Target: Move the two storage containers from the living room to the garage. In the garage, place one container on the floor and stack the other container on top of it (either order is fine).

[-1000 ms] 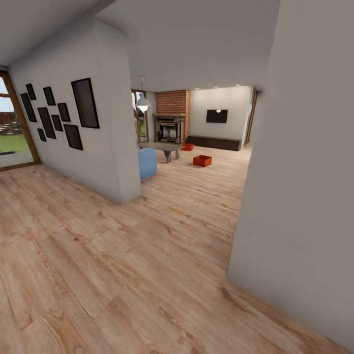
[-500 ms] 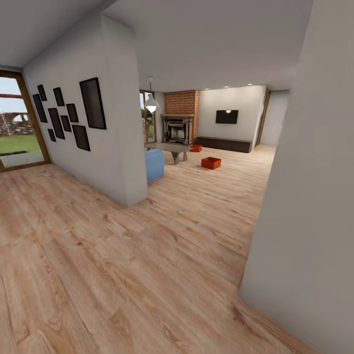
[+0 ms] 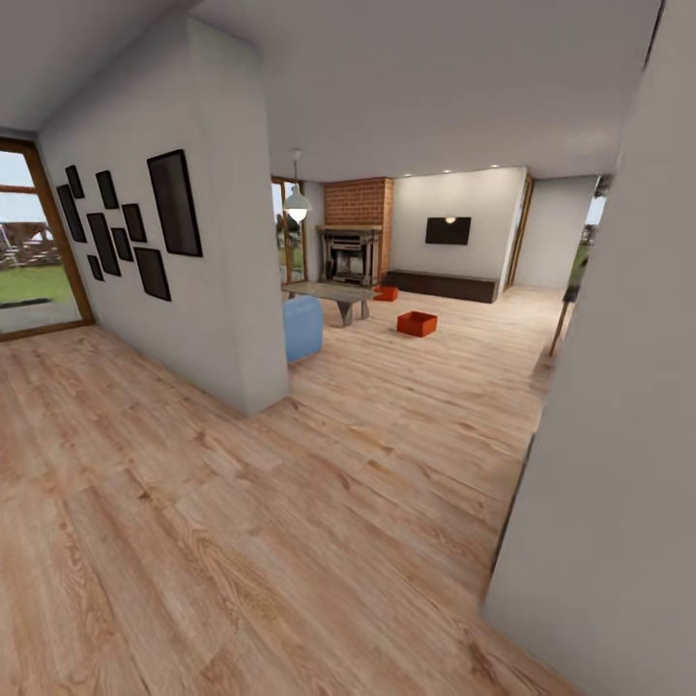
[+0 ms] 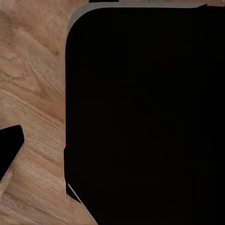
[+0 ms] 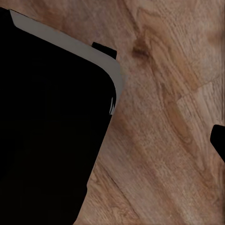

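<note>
Looking ahead from a hallway, the head view shows the living room (image 3: 454,319) at the far end, with its light wood-plank floor, a red brick fireplace (image 3: 355,230), a black TV (image 3: 448,230) on the white wall and a long low dark cabinet (image 3: 452,285) under it. Both storage containers are on that wood floor and are well apart from the robot. The nearer container (image 3: 417,323) lies in the open part of the room, between a low table (image 3: 332,293) and the right side of the room; the farther container (image 3: 386,292) lies near the fireplace, just beyond the table end. They are two small orange-red open bins of the same form; the nearer one shows its open top and darker inside, and finer detail is too small to tell. A white wall with black picture frames (image 3: 130,227) stands on the left and a blue seat (image 3: 303,327) is at its corner. In my judgement the task is at its very beginning: no container is picked up, and the carrying to the garage and the stacking are all left. The wrist views give dark robot parts over the wood planks, so I cannot tell if the jaws on either arm are open or closed.
</note>
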